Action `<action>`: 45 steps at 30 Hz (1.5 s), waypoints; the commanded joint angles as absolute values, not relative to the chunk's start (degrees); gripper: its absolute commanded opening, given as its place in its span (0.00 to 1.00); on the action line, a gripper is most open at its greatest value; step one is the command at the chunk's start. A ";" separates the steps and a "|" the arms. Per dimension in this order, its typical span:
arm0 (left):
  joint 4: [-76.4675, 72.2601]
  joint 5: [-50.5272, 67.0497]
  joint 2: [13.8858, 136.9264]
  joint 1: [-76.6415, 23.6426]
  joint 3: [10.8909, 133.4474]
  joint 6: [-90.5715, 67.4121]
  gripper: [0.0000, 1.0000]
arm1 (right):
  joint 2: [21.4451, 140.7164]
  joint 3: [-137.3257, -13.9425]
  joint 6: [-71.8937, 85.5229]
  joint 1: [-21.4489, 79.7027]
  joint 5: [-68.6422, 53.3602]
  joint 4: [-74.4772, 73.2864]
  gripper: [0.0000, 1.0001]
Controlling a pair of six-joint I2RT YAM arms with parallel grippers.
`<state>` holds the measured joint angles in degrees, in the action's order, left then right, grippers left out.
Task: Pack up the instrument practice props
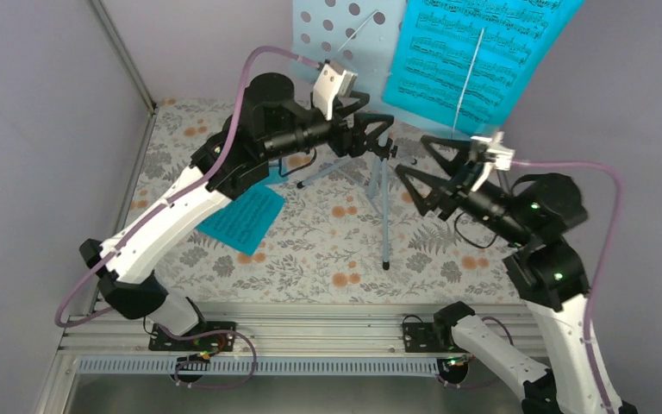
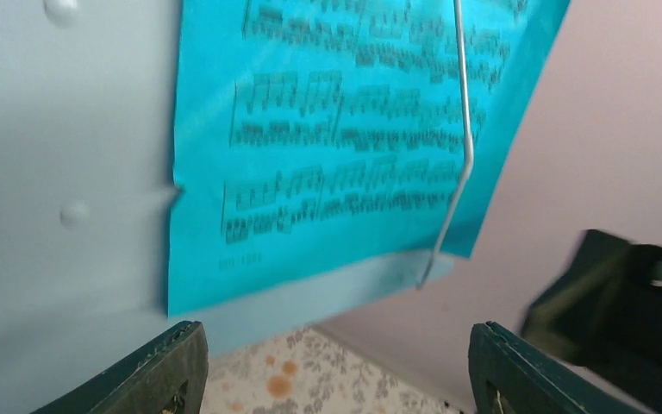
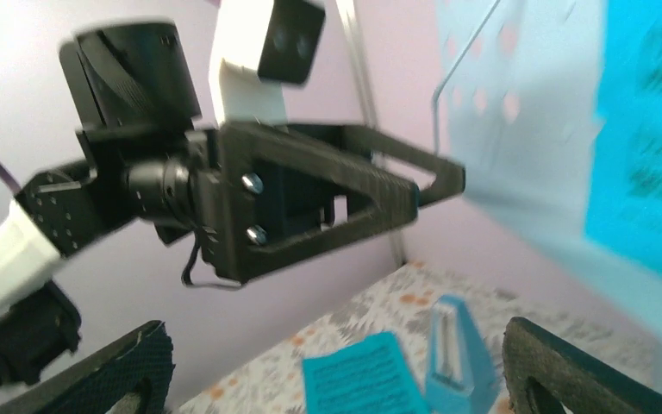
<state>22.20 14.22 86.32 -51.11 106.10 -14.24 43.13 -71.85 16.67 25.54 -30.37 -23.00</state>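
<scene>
Your left claw (image 2: 336, 338) gapes empty before the music stand (image 2: 69, 129) and its teal page (image 2: 336, 129), while your right claw (image 3: 338, 332) hangs released, holding nothing, over the bench (image 3: 388, 297).

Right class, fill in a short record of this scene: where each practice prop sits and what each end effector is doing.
music stand: upright on its tripod on the table
sheet music on stand: teal page resting on the stand's perforated desk
loose sheet: teal page lying flat on the table
metronome: upright on the table beside the loose sheet
left end effector: open, facing the sheet music on stand, holding nothing
right end effector: open, holding nothing
</scene>
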 commanded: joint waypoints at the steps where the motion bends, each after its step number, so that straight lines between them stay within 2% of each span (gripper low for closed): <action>1: 28.20 11.26 92.89 -50.96 117.29 -16.82 0.75 | 45.74 -82.47 18.02 26.06 -18.66 -30.92 0.89; 7: 33.02 15.04 99.65 -48.69 128.89 -20.63 0.72 | 51.08 -93.20 18.63 26.08 -9.82 -34.10 0.86; 15: 32.61 18.04 101.51 -46.60 129.37 -22.49 0.66 | 55.87 -99.46 18.48 26.08 -7.37 -34.27 0.87; 33: 35.40 14.12 106.86 -46.57 133.55 -19.96 0.61 | 57.57 -100.28 17.76 26.02 -2.12 -33.00 0.90; 45: 29.20 21.49 106.49 -47.06 131.15 -18.86 0.58 | 58.55 -100.73 15.88 25.88 1.98 -33.47 0.90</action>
